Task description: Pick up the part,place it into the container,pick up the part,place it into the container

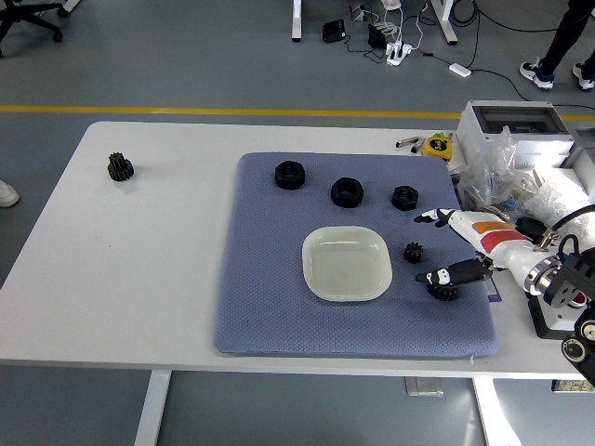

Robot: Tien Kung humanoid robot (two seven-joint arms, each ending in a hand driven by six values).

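A white square container (346, 263) sits in the middle of a blue-grey mat (270, 307). Three black nuts lie in a row on the mat behind it: (289, 174), (347, 191), (404, 197). A small black gear (414, 252) lies just right of the container. A larger black gear (445, 292) lies near the mat's right edge. My right hand (429, 247) reaches in from the right, open, with one finger (435, 218) above the small gear and another (451, 275) lying just over the larger gear. It holds nothing. The container is empty.
Another black gear (120, 167) lies on the bare table at the far left. A grey box (511, 125), plastic bags (507, 181), and a yellow tape measure (436, 147) crowd the right side. A person's feet (558, 70) show on the floor beyond.
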